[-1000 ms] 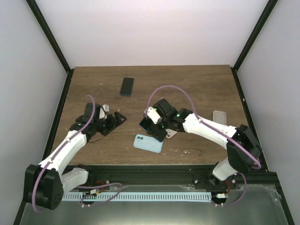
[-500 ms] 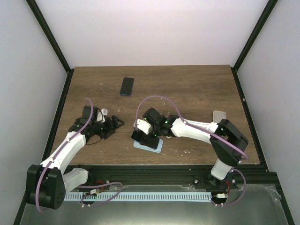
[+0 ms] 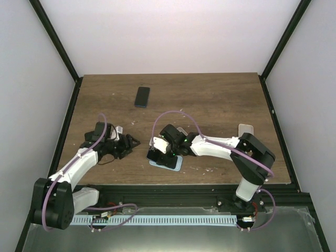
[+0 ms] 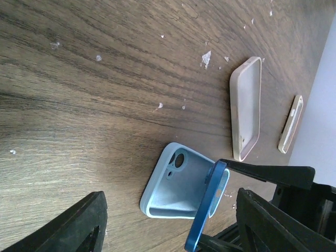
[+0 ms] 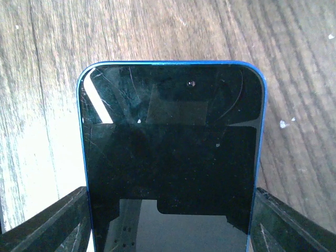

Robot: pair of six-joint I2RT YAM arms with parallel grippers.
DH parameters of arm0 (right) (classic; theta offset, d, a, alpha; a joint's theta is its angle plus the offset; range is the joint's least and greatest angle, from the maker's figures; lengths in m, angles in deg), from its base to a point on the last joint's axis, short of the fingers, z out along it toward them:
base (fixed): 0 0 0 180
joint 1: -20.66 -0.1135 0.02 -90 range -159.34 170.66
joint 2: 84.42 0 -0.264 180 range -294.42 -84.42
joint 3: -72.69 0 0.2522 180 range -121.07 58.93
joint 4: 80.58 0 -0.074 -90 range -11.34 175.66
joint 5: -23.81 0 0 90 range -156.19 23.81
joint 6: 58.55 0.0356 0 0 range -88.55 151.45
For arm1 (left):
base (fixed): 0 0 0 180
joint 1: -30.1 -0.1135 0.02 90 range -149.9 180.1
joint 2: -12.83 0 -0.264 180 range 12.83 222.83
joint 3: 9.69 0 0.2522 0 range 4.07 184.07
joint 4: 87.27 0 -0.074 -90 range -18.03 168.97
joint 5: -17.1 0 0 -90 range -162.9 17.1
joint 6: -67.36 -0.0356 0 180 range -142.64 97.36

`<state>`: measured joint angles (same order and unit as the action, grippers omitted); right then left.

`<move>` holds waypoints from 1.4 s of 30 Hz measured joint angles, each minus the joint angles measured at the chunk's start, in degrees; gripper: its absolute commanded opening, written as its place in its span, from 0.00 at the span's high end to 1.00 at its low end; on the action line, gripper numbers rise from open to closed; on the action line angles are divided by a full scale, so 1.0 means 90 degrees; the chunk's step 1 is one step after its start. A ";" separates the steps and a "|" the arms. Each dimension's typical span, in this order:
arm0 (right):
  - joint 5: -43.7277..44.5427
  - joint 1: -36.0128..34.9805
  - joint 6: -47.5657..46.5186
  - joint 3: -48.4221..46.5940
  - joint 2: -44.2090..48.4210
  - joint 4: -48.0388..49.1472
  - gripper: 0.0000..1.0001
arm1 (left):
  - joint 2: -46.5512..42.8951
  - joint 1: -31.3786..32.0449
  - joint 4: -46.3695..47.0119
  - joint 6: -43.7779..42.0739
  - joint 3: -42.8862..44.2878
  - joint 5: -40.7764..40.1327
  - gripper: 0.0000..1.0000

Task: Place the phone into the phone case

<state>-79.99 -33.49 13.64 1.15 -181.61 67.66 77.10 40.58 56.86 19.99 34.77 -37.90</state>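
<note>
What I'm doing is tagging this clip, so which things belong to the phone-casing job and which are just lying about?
Part of the job:
- blue phone, gripped by the right hand
- light blue case, lying open under the tilted phone

Just lying about:
- dark phone at the far side
- beige case
- pale case near the right edge

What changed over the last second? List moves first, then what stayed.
The right gripper, shut on the blue phone, carried it left and nearer, over the light blue case, phone tilted. The left gripper, open, drew back slightly. The case, the dark phone and the clear case stayed put.
</note>
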 measured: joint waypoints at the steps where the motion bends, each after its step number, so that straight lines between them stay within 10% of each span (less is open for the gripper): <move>1: 0.0002 0.0000 -0.0027 0.0034 -0.0012 0.0015 0.34 | 0.0029 0.0007 0.0027 0.0010 -0.0007 0.0015 0.32; 18: 0.0202 -0.0007 -0.0138 0.0260 -0.0083 0.0291 0.28 | 0.1052 0.0843 0.0925 0.0231 -0.0090 0.0148 0.52; 42: 0.0721 -0.0007 0.0097 0.0267 -0.0172 0.0289 0.19 | 0.1758 0.1086 0.2543 0.0260 -0.0580 0.0481 0.52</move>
<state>-73.50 -33.55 14.52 3.56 -183.16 70.27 92.93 50.35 79.75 22.33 29.55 -33.57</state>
